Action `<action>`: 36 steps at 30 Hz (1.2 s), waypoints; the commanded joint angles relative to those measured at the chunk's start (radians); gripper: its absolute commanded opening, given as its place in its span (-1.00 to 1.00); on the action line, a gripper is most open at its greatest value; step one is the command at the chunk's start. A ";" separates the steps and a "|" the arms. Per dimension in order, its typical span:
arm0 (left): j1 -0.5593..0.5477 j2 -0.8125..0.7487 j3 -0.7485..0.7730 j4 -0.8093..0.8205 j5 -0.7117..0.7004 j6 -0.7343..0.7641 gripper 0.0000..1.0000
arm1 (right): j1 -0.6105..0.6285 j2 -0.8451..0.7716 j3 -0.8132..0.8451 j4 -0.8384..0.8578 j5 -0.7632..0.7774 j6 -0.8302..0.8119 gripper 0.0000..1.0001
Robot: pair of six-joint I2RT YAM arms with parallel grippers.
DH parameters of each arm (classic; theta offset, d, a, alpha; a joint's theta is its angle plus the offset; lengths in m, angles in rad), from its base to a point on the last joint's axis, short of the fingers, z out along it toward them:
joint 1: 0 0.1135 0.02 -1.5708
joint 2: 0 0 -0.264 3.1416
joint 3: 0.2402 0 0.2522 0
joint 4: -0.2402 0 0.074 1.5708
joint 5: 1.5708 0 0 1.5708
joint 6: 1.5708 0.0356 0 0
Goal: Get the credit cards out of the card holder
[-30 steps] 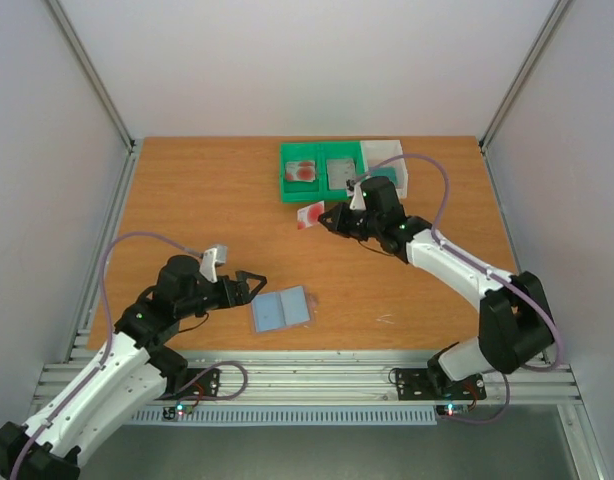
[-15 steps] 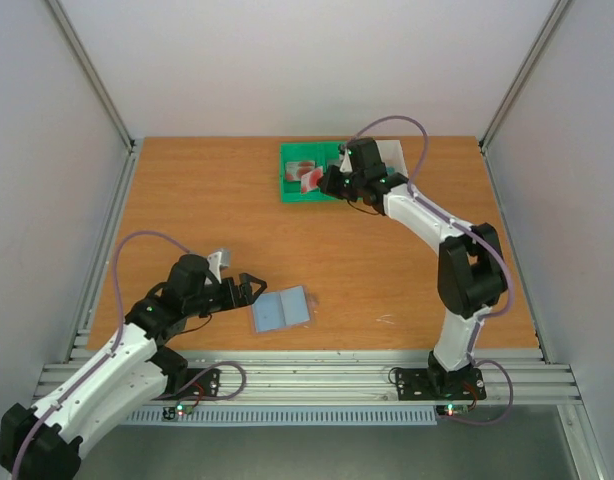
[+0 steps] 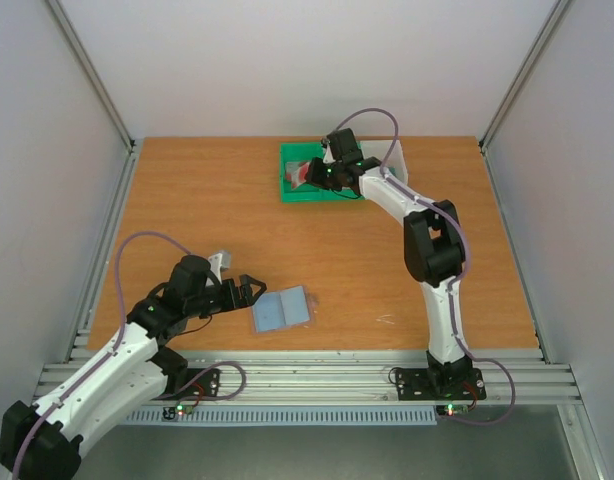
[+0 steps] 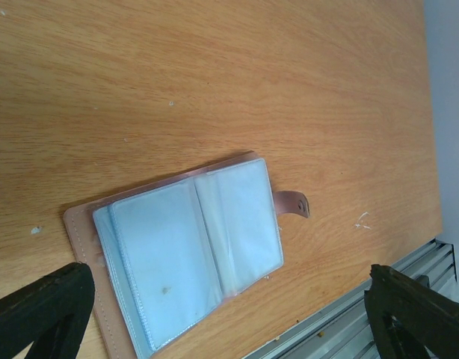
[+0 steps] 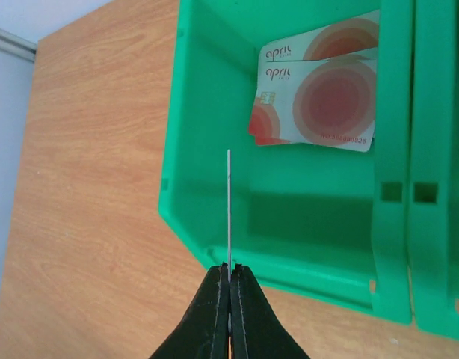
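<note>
Down at the left, the left gripper (image 3: 249,288) is spread wide and holds nothing. The small flat card holder (image 3: 281,309), brownish-pink outside with pale blue-grey pockets inside, lies open on the brown wooden table (image 3: 187,200), near the front edge at about 6 o'clock. It sits just beside that gripper, at about 4 o'clock from it. In the left wrist view the holder (image 4: 188,254) shows between the two dark fingers (image 4: 35,314), with its little strap sticking out at 3 o'clock.

Far back at 12 o'clock stands the bright green plastic tray (image 3: 287,192). The right gripper (image 5: 229,280) is over the tray's left box. It is pinched tight on a thin white card with red blotches (image 3: 303,172), held up on its edge. Two more white-and-red cards (image 5: 319,105) lie flat in that box.
</note>
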 commanded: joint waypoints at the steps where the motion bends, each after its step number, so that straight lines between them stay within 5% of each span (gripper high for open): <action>1: 0.003 -0.007 -0.006 0.042 -0.018 -0.002 0.99 | -0.006 0.086 0.127 -0.074 -0.006 0.005 -0.97; 18: 0.003 0.022 0.016 0.001 -0.027 0.004 0.99 | -0.006 0.327 0.468 -0.261 0.061 -0.012 -0.93; 36: 0.003 0.129 0.046 -0.051 0.010 -0.020 0.94 | -0.006 0.312 0.620 -0.453 0.103 -0.051 -0.43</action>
